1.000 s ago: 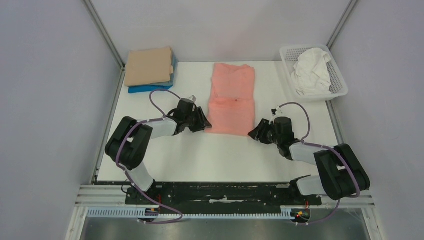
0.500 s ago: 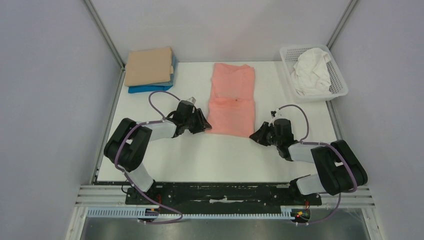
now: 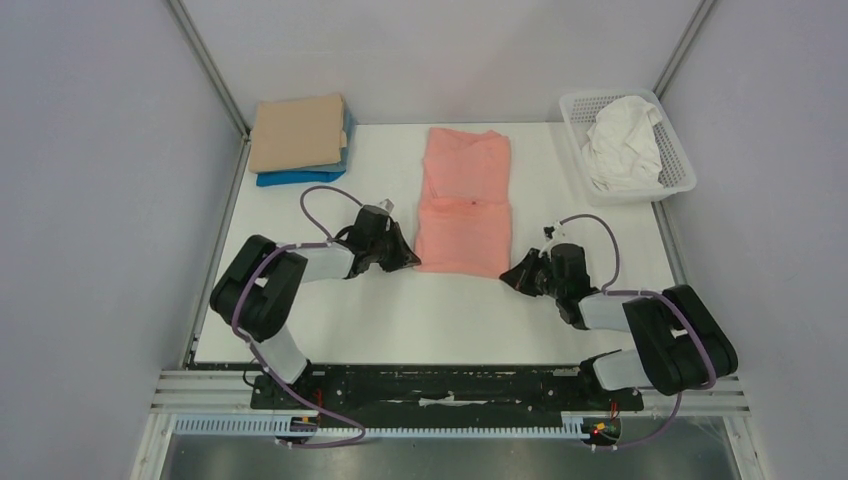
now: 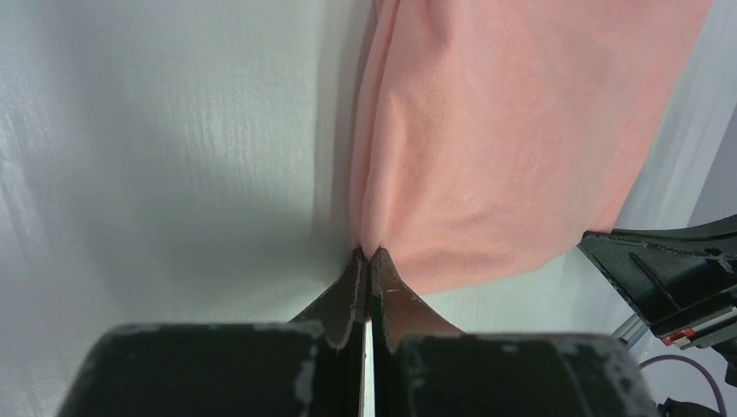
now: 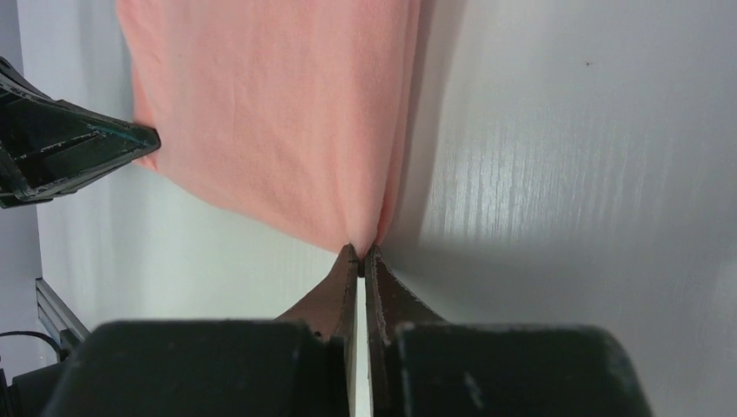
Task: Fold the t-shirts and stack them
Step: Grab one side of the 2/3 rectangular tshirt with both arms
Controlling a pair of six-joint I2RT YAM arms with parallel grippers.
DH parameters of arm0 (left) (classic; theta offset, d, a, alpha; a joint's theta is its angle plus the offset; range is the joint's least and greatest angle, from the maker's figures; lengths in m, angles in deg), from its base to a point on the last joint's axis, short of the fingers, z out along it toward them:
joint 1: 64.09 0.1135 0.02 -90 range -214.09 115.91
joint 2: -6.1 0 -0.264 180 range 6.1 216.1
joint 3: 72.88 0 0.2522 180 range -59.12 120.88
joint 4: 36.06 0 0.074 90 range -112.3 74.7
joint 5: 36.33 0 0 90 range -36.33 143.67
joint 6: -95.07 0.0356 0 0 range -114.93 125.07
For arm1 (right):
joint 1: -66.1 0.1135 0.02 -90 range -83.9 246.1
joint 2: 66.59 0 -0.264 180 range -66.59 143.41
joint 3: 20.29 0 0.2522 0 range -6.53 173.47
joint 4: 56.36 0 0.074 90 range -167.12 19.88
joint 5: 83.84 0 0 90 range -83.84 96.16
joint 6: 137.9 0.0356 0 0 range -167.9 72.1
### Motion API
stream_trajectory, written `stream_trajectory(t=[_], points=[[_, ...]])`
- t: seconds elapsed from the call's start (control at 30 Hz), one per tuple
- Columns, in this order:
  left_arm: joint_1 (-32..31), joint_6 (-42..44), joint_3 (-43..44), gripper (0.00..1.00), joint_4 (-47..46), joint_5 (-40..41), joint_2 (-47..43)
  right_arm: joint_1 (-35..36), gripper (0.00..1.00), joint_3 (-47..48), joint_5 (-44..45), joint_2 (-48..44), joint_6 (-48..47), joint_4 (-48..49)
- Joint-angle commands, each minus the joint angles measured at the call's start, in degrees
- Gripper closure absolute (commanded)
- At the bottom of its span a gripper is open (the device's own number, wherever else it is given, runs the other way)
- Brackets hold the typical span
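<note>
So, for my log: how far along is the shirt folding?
Done: tan shirt folded on the blue shirt. In hand: left gripper and right gripper pinch near corners of the salmon shirt. Left: finish folding, stack it, then the crumpled white shirt in the basket.

Two arms on show, the left arm (image 3: pixel 270 290) and the right arm (image 3: pixel 670 335): chunky glossy black joints, pale grey links, and a thin lilac cable (image 3: pixel 322 189) on each. Up close, the left gripper (image 4: pixel 365 256) and right gripper (image 5: pixel 361 252) have slim black tapered fingers and grey-scuffed housings.
</note>
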Motion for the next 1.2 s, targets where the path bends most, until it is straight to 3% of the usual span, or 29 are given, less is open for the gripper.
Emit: stream_trajectory(t=[0.0,0.1,0.27,0.6,0.8,1.0,1.17], points=[[-2.0,0.0,-4.5,0.98,6.5,0.8,-0.2,0.3,1.0,-2.8,-2.0,-3.2,-1.8,-1.0],[-3.5,-1.4,-7.6,0.98,7.3,1.3,-5.3,2.7,1.0,-4.9,-1.7,-9.4,-1.5,-5.3],[-9.0,-1.9,-12.1,0.98,11.8,2.0,-15.8,9.7,1.0,-7.5,5.4,-23.0,-2.8,-21.4],[-20.9,-6.8,-23.0,0.98,20.5,1.2,-41.1,14.0,1.0,-6.4,-3.5,-47.1,-8.4,-47.0],[-22.7,-9.1,-25.5,0.98,19.7,0.1,-52.2,14.3,1.0,-4.8,-9.9,-53.0,-6.9,-44.5],[-22.7,-11.5,-22.1,0.98,19.7,2.9,-53.0,14.3,1.0,1.1,-5.2,-51.9,-5.5,-37.9],[-22.5,-11.4,-16.0,0.98,24.4,11.5,-52.7,14.3,1.0,5.7,-1.3,-45.7,-5.4,-31.9]])
